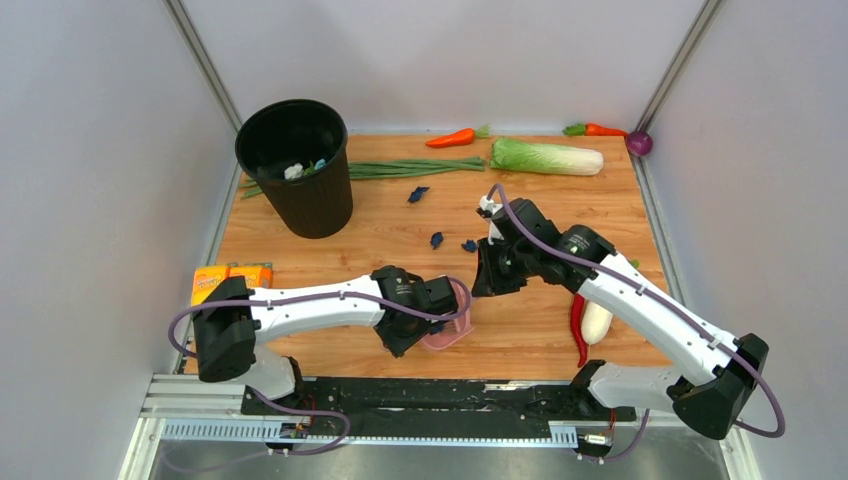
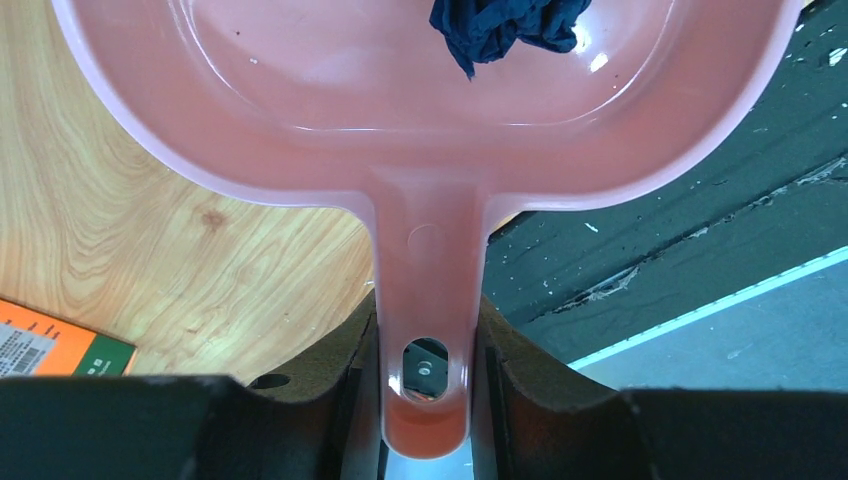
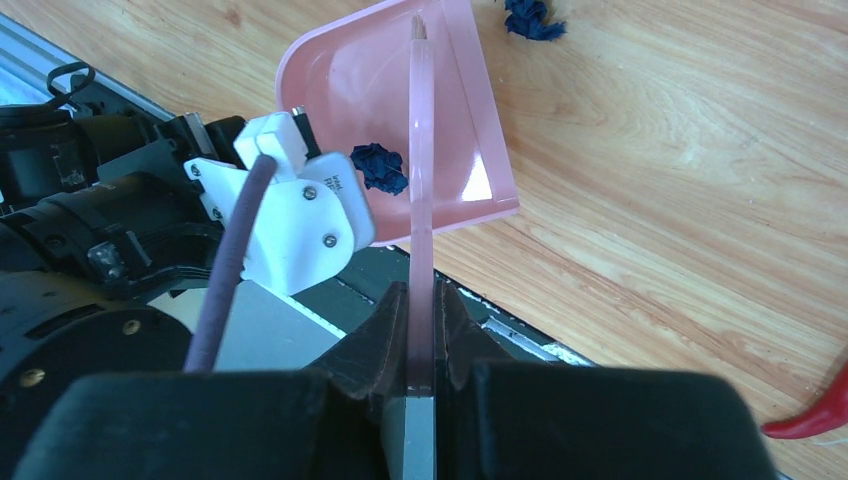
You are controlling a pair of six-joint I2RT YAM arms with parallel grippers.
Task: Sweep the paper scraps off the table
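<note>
- Two orange boxes (image 1: 232, 279) lie at the left edge of the table (image 1: 560, 200), and a black bin (image 1: 297, 165) stands toward its far-left corner.
- The left gripper (image 2: 425, 345) has its jaws closed on the handle of a pink dustpan (image 2: 300, 150). The pan is held above the table near its near edge, just short of the black rail (image 2: 650, 230).
- One of the paper scraps (image 2: 505, 25), a wrinkled navy wad, lies inside the pan.
- Three more paper scraps lie loose on the bare wood mid-table, beyond the pan: one farther back, and two close together just in front of the right arm's wrist.
- The right gripper (image 3: 422, 310) has its jaws clamped on a thin pink brush (image 3: 421, 150). It is seen edge-on and reaches out across the dustpan.
- To the right, a red chili (image 1: 578, 325) and a white radish (image 1: 596, 320) lie side by side — both partly under the right arm.
</note>
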